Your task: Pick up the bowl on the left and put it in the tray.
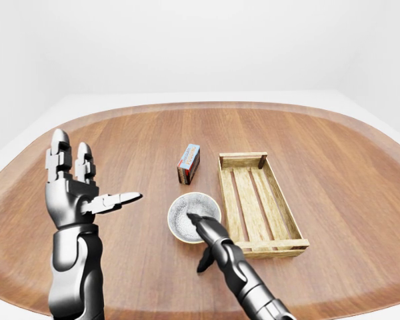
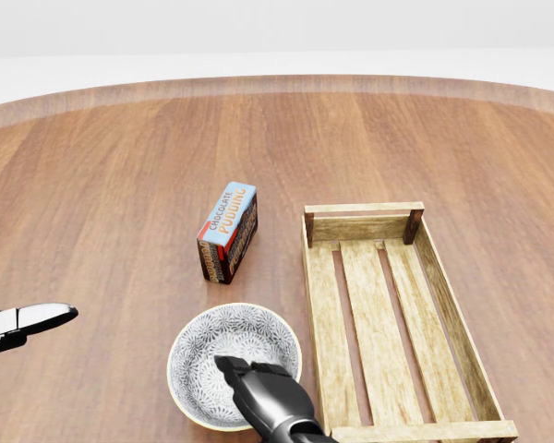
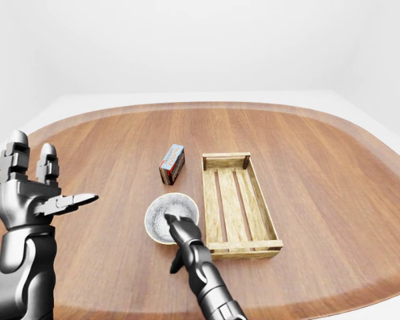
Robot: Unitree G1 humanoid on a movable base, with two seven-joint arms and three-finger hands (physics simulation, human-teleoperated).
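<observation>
A grey-patterned bowl (image 2: 220,348) with a cream rim stands on the wooden table, just left of the slatted wooden tray (image 2: 362,209). The tray holds nothing. My right hand (image 1: 199,243) comes up from the bottom of the left-eye view. Its dark fingers (image 2: 245,371) reach over the bowl's near rim into the bowl, while the thumb hangs apart below the rim; the hand is open. My left hand (image 1: 95,179) is raised well to the left of the bowl, open, with two fingers pointing up and the thumb pointing right. It holds nothing.
A chocolate pudding box (image 2: 229,231) lies above the bowl, left of the tray's top end. The round table's (image 1: 347,167) edge curves along the top and sides of the left-eye view, with white floor and walls beyond.
</observation>
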